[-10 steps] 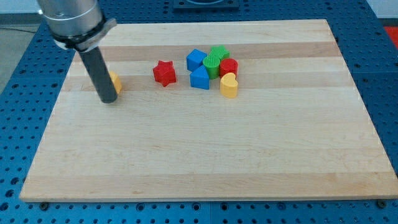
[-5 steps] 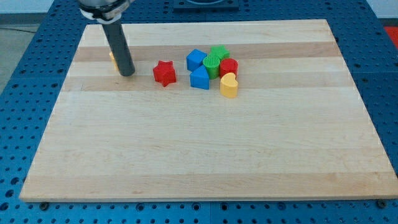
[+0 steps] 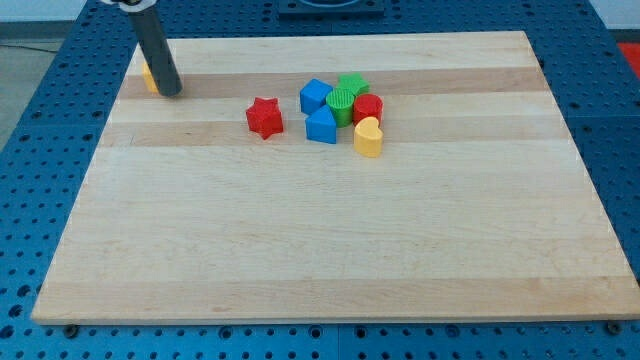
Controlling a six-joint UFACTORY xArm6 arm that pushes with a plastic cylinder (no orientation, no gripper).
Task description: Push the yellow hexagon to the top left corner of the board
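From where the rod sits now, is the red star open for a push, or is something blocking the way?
Probably yes. My tip is at the board's top left, against the mostly hidden yellow hexagon. Bare wood lies between it and the red star, which stands apart from the cluster on the view's right.

I am looking down at a pale wooden board point(image 3: 330, 240) that is filling most of the view, its grain running in long bands from the view's left to the view's right. It is lying on a blue perforated base plate point(image 3: 45, 130), whose rows of small round holes are showing along the view's left, right and bottom edges. At the view's top, a dark grey fixture point(image 3: 330, 8) is poking in just past the board's far edge. At the top left, a strip of light grey surface point(image 3: 30, 22) is showing beyond the blue plate. Even, soft light is falling across everything, throwing only faint shadows.
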